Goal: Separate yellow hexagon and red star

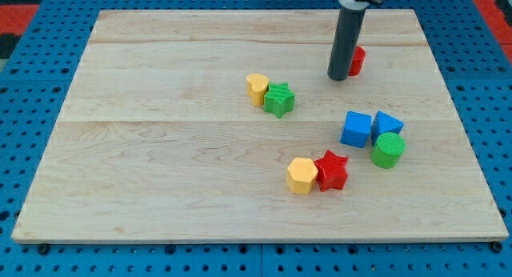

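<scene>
Yellow hexagon (302, 176) touches red star (331, 170); bare, nothing-holding tip (338, 77) sits well above; seam probably best wedged.

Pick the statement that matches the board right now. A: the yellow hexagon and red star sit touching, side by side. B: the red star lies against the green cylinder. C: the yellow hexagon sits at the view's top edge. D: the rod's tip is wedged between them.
A: the yellow hexagon and red star sit pressed together near the view's bottom, while my tip rests far off near the view's top.
</scene>
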`<state>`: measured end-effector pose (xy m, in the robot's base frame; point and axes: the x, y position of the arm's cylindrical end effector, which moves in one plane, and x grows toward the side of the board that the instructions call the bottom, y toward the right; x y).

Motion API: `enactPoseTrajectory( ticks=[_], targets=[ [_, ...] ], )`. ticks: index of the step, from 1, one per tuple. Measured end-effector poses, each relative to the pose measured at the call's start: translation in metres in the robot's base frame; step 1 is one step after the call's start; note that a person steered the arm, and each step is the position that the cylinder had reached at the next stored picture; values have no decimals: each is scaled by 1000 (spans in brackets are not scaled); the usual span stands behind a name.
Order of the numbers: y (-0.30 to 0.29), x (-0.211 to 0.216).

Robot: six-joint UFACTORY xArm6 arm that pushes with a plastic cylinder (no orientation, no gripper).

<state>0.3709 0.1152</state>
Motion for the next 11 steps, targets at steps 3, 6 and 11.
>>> enactPoseTrajectory(
  ticks=[3,6,11],
  targets=[
    [-150,130],
    [-59,229],
    [-10,188]
  ],
)
